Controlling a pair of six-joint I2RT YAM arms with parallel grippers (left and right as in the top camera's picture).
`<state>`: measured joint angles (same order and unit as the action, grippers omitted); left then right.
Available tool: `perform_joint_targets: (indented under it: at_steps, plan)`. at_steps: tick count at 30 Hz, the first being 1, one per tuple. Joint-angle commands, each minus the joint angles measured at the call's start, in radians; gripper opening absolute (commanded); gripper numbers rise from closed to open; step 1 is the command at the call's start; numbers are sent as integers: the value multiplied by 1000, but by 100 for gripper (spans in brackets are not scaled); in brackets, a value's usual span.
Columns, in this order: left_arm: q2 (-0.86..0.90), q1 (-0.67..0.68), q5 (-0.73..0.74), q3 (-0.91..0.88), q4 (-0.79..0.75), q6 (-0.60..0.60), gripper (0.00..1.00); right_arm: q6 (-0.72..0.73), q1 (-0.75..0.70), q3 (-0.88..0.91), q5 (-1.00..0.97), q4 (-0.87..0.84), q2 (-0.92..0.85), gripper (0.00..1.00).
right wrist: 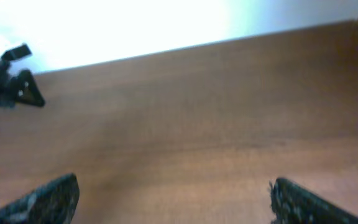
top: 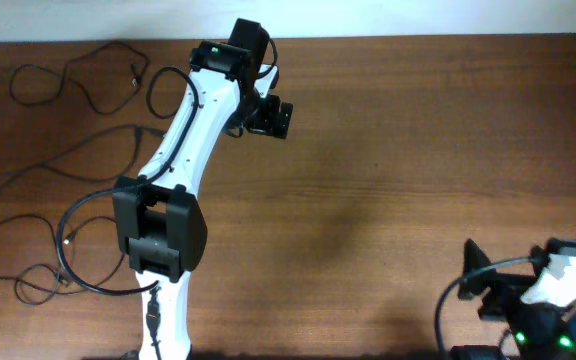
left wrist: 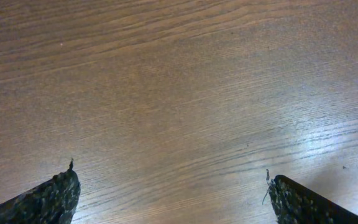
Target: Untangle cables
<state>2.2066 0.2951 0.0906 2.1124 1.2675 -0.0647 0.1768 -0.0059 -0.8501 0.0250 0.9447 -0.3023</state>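
Table [top: 418,150]: bare wood over most of its width. All the loose cord lies on the far left side, so the work area is lopsided.

Left arm [top: 193,130]: stretched diagonally up the table toward the far edge. It lies along the right-hand fringe of the cord area. I judge it is parked beyond the cords and not yet reaching for one. Right arm [top: 558,280]: folded at the near right corner, well apart from everything, probably kept out of the way.

The cables [top: 134,72]: thin black strands in loose waves down the left side, one near the far corner, one mid-left, one toward the near left [top: 28,285]. They look spread out, not bundled. Whether any crossings remain I cannot tell at this size. My read is that the task is mostly or wholly done.

In the way: the left arm's own wire [top: 68,240], thicker, loops out beside the elbow, close to the lower strand. I could mistake one for the other there. The elbow also hides some table.

Left gripper [top: 271,115]: jaws spread wide, nothing between them; the wrist view shows only wood grain between the fingertips [left wrist: 55,196]. Right gripper [top: 476,275]: likewise released and empty, its pads [right wrist: 48,199] framing bare table.
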Motion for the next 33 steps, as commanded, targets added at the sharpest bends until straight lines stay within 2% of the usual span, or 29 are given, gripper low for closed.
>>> perform_joint_targets:
  at_steps: [1, 5, 12, 18, 25, 33]
  plan:
    - [-43, -1, -10, 16, -2, -2, 99, -18, -1, 156, 10, -105, 75, 99]
    - [-43, -1, -9, 16, -2, -2, 99, -118, -1, 345, 98, -294, 168, 99]
    - [-43, 0, -9, 16, -2, -2, 99, -121, -1, 551, 103, -536, 271, 98]
    - [-43, 0, -9, 16, -2, -2, 99, -121, -1, 658, 102, -694, 299, 99]
    - [-43, 0, -9, 16, -2, -2, 99, -170, -1, 690, 95, -742, 299, 99]
    - [-43, -1, -9, 16, -2, -2, 99, -173, -1, 825, 95, -930, 299, 99]
